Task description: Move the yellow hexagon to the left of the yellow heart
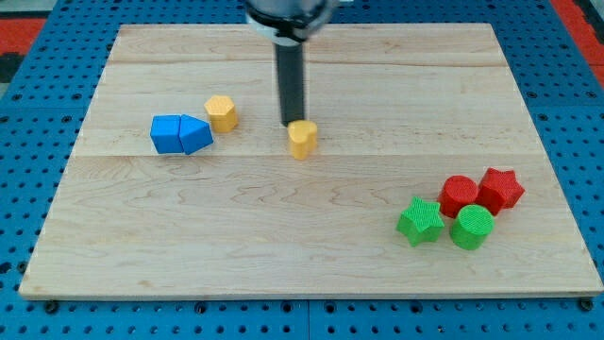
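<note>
The yellow hexagon sits on the wooden board at the upper left of centre. The yellow heart sits near the board's middle, to the right of the hexagon and slightly lower. My tip is at the heart's upper left edge, touching or almost touching it. The hexagon is about 75 pixels to the left of my tip.
A blue cube and a blue triangular block sit together just lower left of the hexagon. At the lower right are a green star, a green cylinder, a red block and a red star.
</note>
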Controlling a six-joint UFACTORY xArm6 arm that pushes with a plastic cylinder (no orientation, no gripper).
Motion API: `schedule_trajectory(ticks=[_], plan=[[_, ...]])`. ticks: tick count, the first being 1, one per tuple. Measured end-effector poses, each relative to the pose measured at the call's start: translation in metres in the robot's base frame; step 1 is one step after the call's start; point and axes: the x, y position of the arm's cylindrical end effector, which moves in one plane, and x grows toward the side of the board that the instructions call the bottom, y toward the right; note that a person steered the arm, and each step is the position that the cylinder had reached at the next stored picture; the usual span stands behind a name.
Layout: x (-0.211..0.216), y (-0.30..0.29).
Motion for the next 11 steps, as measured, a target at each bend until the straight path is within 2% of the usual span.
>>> schedule_trajectory(ticks=[1,2,3,4,5,6,7,8,9,10,11], plan=[[0.073,0.065],[0.048,0.045],[0.045,-0.049],[0.081,0.003],[0.077,0.04],[0.074,0.021],[0.022,-0.018],[-0.058,-0.053],[-0.076,-0.14],[-0.045,-0.129],[0.006,-0.032]])
